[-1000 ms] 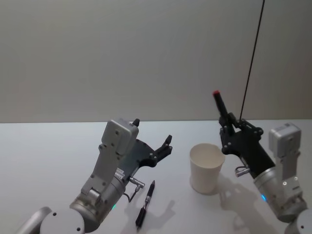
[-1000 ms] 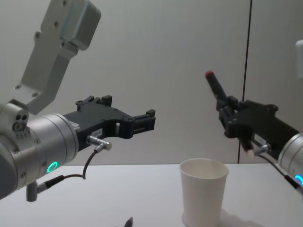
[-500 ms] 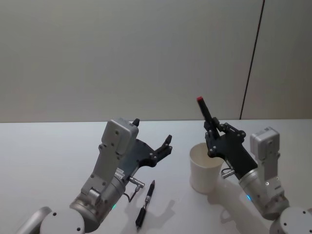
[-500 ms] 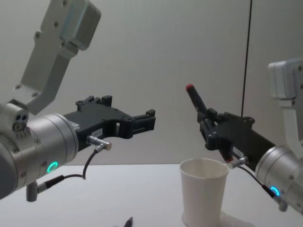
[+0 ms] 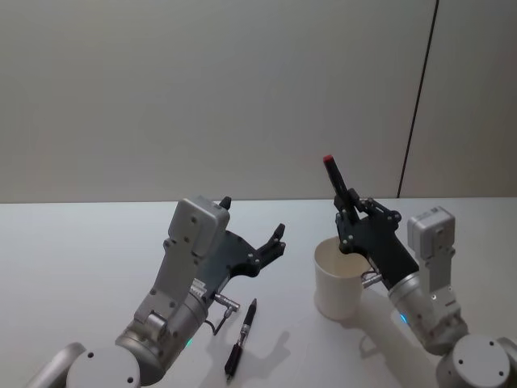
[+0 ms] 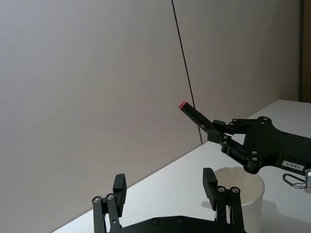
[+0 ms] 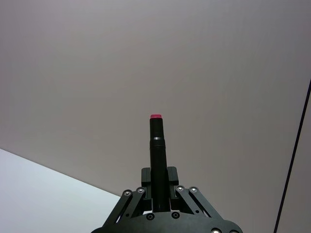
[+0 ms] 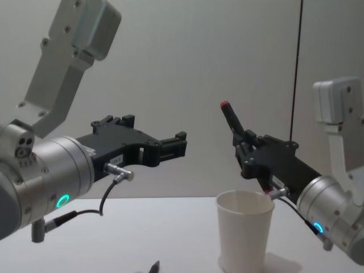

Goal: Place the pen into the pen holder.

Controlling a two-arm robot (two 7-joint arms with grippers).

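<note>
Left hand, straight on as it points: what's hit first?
Likely nothing before the back wall: the open left hand points over bare table. The paper cup and the right hand, shut on the red-tipped pen, sit to its right. Depth unclear.

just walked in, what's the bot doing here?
The right gripper is shut on a black pen with a red end and holds it tilted, red end up, over the mouth of the white paper cup. The pen is not yet released. The left gripper hangs open above the white table, holding nothing. A second black pen lies flat on the table beside the left arm, short of the cup.
</note>
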